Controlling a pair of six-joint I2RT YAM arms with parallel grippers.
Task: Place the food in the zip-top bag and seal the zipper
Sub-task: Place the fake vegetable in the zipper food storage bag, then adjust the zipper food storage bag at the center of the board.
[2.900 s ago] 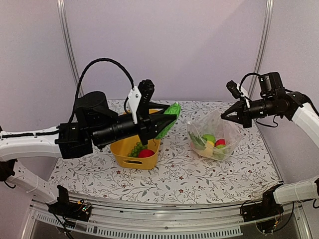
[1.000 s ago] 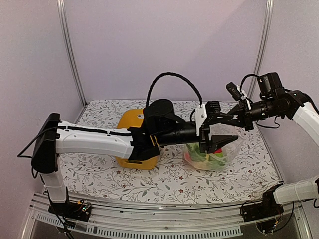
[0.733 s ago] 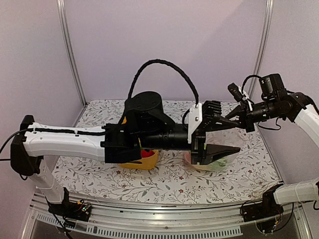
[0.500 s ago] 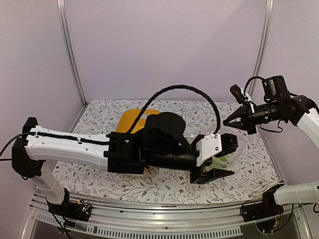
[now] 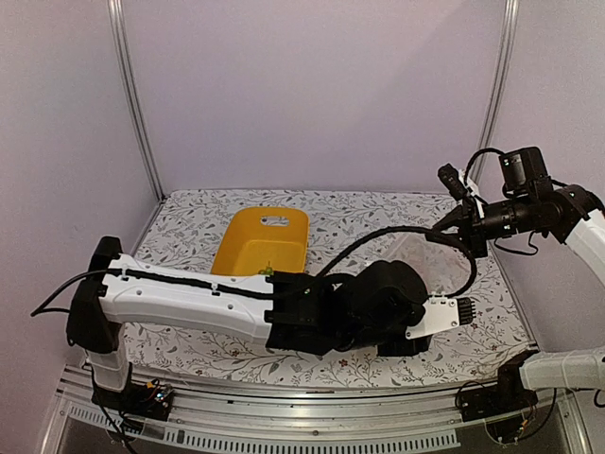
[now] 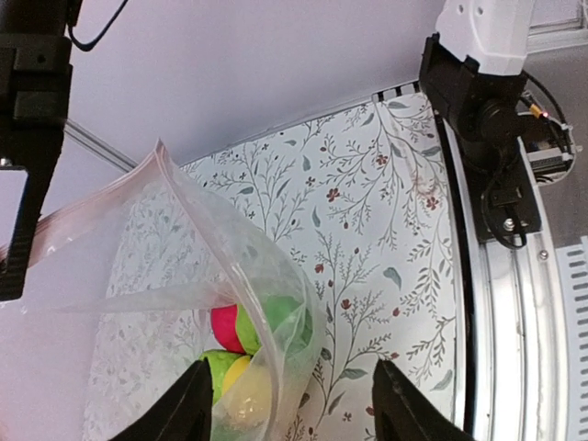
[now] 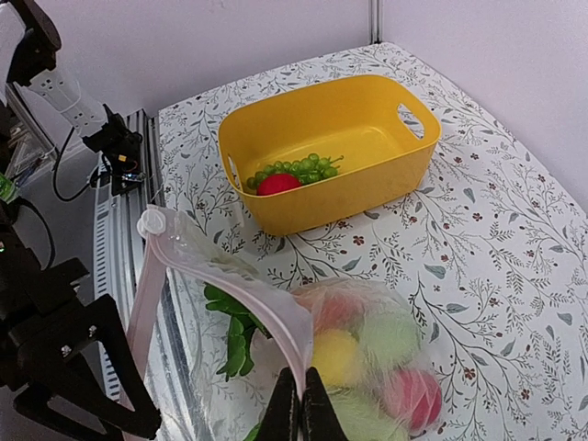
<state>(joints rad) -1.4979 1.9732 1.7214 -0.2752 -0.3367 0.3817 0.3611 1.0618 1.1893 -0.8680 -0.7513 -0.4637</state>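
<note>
Floral table (image 5: 284, 213): left gripper (image 6: 294, 404) lower, nearer than half second ago, jaws apart, empty, beside zip-top bag (image 6: 138, 257). Right gripper (image 7: 300, 404) still pinches zipper (image 7: 230, 276); food (image 7: 386, 340) inside bag, right of yellow tub (image 5: 265, 241).

The tabletop (image 7: 514, 239) is white, printed all over with grey-green leafy sprigs and small dark red flowers. The tub (image 7: 349, 193) is plain bright yellow. Inside it lie a bunch of green grapes (image 7: 299, 168) and a red piece (image 7: 277, 184). The zip-top bag (image 6: 119, 266) is clear, and its zipper (image 7: 230, 276) is a pale pink strip. Through the plastic show a yellow piece (image 7: 335, 354), a pale green one (image 7: 390, 335), a red one (image 7: 413, 395) and dark green leaves (image 7: 234, 335). The left arm (image 5: 189, 298) is white with black joints. The wall (image 5: 312, 95) is pale lilac.
</note>
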